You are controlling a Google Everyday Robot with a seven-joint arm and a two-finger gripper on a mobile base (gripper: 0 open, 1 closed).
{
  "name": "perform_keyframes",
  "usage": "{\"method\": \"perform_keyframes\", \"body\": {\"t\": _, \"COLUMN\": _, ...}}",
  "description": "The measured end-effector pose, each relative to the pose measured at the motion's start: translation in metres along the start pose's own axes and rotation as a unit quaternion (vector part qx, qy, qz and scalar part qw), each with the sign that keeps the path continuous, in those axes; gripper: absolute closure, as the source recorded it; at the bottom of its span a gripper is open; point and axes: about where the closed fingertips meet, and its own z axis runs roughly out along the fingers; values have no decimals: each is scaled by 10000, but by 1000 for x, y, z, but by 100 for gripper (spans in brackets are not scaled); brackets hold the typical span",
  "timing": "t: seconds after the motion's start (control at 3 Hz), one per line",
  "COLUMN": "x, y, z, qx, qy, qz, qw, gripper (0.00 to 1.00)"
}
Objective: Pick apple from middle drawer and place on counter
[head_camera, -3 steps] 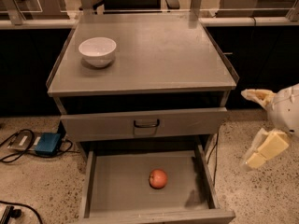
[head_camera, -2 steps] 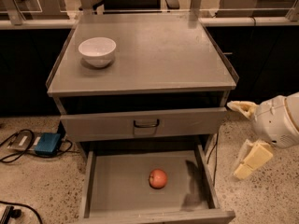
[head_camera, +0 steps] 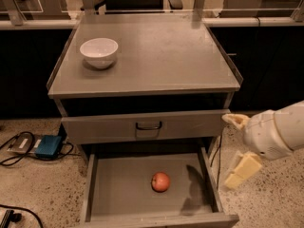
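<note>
The small red-orange apple (head_camera: pixel 160 181) lies on the bare floor of the open middle drawer (head_camera: pixel 118 189), a little right of its centre. The grey counter (head_camera: pixel 161 56) tops the cabinet above it. My gripper (head_camera: pixel 238 146) is at the right, outside the cabinet, beside the drawer's right wall and above floor level. It is open and empty, with one cream finger (head_camera: pixel 235 121) up near the closed drawer front and the other (head_camera: pixel 242 170) lower down. It is well apart from the apple.
A white bowl (head_camera: pixel 99 52) stands on the counter's left side. A closed drawer front with a dark loop handle (head_camera: pixel 148 126) sits above the open drawer. A blue box (head_camera: pixel 48 146) and cables lie on the speckled floor at left.
My gripper has moved left, from the right edge of view toward the cabinet's right side. The apple, drawer and bowl have not moved.
</note>
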Motion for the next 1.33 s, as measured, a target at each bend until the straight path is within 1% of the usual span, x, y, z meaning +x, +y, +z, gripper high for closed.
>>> {"method": "perform_keyframes", "body": {"t": 0.33, "x": 27, "y": 14, "z": 64, "qx": -285, "qy": -66, "qz": 320, "qw": 9991, "gripper": 0}}
{"method": "perform_keyframes", "body": {"t": 0.67, "x": 61, "y": 28, "z": 117, "qx": -463, "qy": -35, "qz": 619, "qw": 9970, "gripper": 0}}
{"method": "perform_keyframes", "body": {"t": 1.0, "x": 83, "y": 33, "z": 155, "qx": -524, "qy": -34, "qz": 793, "qw": 9955, "gripper": 0}}
{"method": "perform_keyframes", "body": {"t": 1.33, "x": 92, "y": 26, "z": 188, "qx": -432, "qy": -102, "qz": 814, "qw": 9957, "gripper": 0}}
